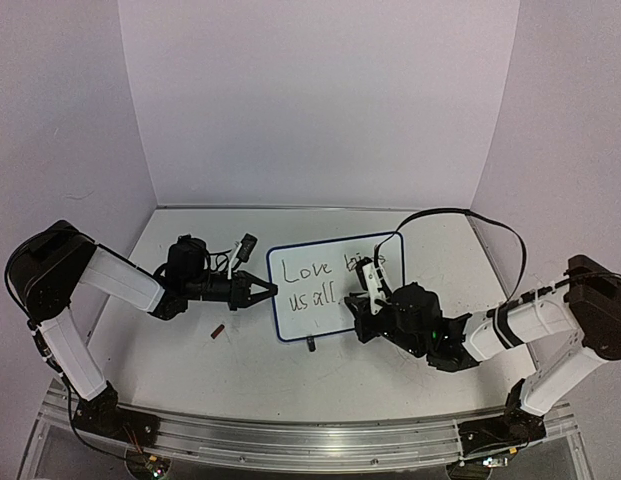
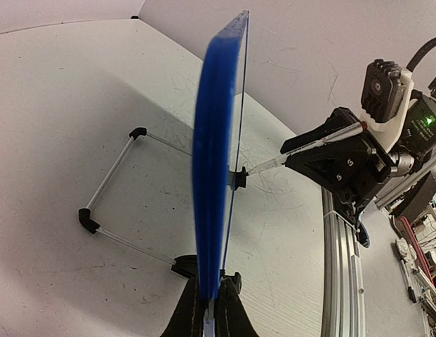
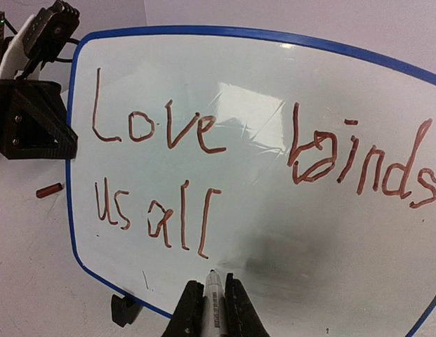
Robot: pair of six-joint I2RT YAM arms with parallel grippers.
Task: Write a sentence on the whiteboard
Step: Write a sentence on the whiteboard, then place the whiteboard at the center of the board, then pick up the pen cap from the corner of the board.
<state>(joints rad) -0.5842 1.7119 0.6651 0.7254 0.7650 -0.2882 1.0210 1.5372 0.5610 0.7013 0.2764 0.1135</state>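
I am pinching the marker (image 3: 213,298) in my right end effector (image 3: 212,282), its tip just below the last "l" of the sentence (image 3: 206,135), which looks finished bar a full stop, while my left end effector (image 2: 209,293) is clamping the upright whiteboard (image 2: 212,140) by its edge.

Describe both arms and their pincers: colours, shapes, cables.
The left arm and right arm have white boxy shells between black joints. The left pincer and right pincer are black and angular, each with a white camera bracket. A black cable loops from the right arm; a green light glows at its wrist.
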